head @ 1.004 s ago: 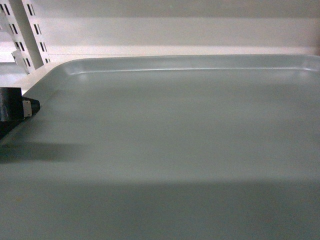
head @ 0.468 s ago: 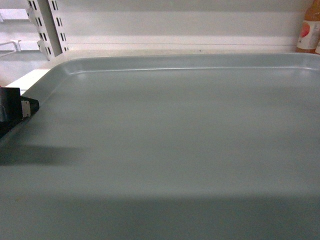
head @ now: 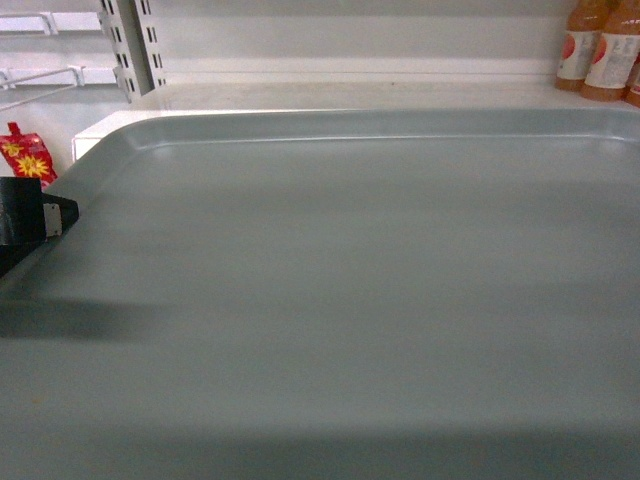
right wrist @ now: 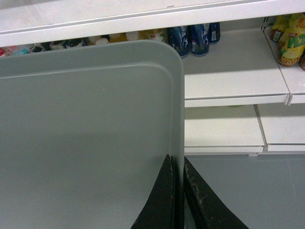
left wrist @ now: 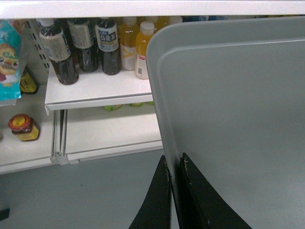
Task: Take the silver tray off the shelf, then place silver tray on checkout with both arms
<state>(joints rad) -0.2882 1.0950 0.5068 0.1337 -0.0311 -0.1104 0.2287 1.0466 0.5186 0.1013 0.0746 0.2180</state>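
The silver tray [head: 340,290] fills nearly the whole head view, held up off the shelf [head: 330,95], whose white board shows beyond its far rim. In the left wrist view my left gripper [left wrist: 174,162] is shut on the silver tray [left wrist: 238,124], pinching its left rim between two black fingers. In the right wrist view my right gripper [right wrist: 177,163] is shut on the right rim of the silver tray [right wrist: 86,143]. Only a black part of my left arm [head: 30,222] shows in the head view. The checkout is out of view.
Orange juice bottles [head: 598,50] stand at the back right of the shelf, and a red packet [head: 28,155] hangs at the left. Lower shelf boards [left wrist: 95,90] carry dark and yellow bottles [left wrist: 90,45] and a jar [left wrist: 23,128]. Grey floor [right wrist: 248,191] lies below.
The background behind the tray has slid: the shelf upright moved right, and juice bottles and a red packet came into sight. The tray keeps its place in the view, both grips unchanged.
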